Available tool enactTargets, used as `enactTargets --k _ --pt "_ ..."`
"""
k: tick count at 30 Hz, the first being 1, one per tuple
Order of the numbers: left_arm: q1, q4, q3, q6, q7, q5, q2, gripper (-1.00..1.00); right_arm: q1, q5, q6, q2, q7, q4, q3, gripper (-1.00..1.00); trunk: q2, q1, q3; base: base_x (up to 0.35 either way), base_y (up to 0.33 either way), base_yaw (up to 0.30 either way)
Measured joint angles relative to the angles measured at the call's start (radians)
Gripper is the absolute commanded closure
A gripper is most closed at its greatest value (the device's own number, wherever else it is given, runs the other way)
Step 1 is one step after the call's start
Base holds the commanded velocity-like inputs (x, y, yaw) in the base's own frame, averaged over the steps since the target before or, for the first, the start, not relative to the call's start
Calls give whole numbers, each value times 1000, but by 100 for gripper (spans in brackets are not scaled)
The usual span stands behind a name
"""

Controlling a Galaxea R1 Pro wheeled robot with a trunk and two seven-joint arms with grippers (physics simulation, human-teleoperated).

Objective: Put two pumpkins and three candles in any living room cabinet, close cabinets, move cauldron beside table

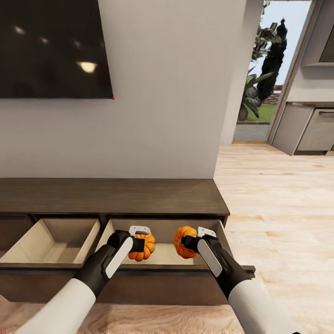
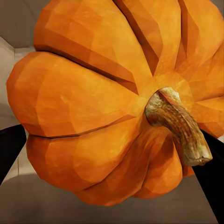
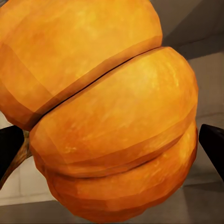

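Both arms reach forward side by side, white forearm sleeves turning into black wrists. The left end effector (image 1: 140, 241) angles in toward the middle, its fingers clamped on a pumpkin (image 1: 144, 248). The right end effector (image 1: 191, 242) mirrors it, tilted inward, gripping the other pumpkin (image 1: 182, 240). The two sit pretty close together, at about the same height. In the wrist views you can just see the dark fingers (image 3: 212, 145) poking out at either side of each load.

Head camera looks forward and down from above both grippers. Each wrist camera sits very close behind its own gripper, facing a held pumpkin (image 2: 107, 102); pumpkins are common to all views
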Motion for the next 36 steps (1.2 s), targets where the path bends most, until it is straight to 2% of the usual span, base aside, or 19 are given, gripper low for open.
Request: enactTargets --k 2,32,36 --pt "0 0 0 0 0 1 0 100 0 0 0 0 0 0 0 100 0 1 -8 0 0 0" --pt "-1 -1 0 0 0 1 0 100 0 0 0 0 0 -1 0 100 -1 1 -8 24 0 0" --pt "-1 3 0 1 -1 4 -1 100 0 -1 30 0 -1 -1 0 100 -1 1 -8 116 36 0"
